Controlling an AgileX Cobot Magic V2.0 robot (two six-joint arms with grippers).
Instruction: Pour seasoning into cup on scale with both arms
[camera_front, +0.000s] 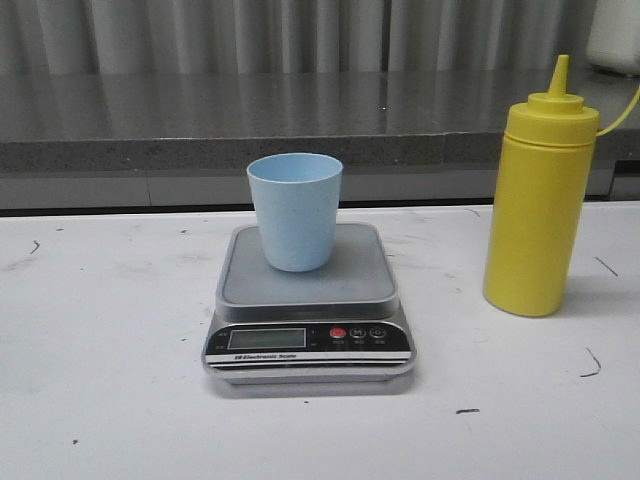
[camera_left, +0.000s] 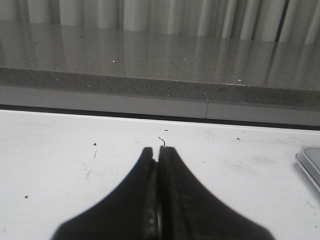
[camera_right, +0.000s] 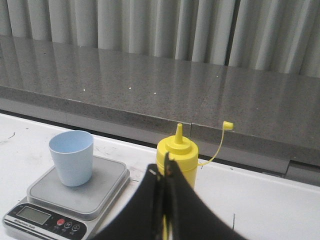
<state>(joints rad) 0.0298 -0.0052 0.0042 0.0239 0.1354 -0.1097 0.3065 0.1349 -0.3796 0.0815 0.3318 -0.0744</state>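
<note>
In the front view, the blue cup stands on the back part of the scale, mid-table. The yellow seasoning bottle stands well apart to the right, close to the picture's edge.

In the left wrist view, the left gripper is pressed together over the white table. The scale's corner peeks in.

In the right wrist view, the right gripper is pressed together in front of the bottle.
</note>
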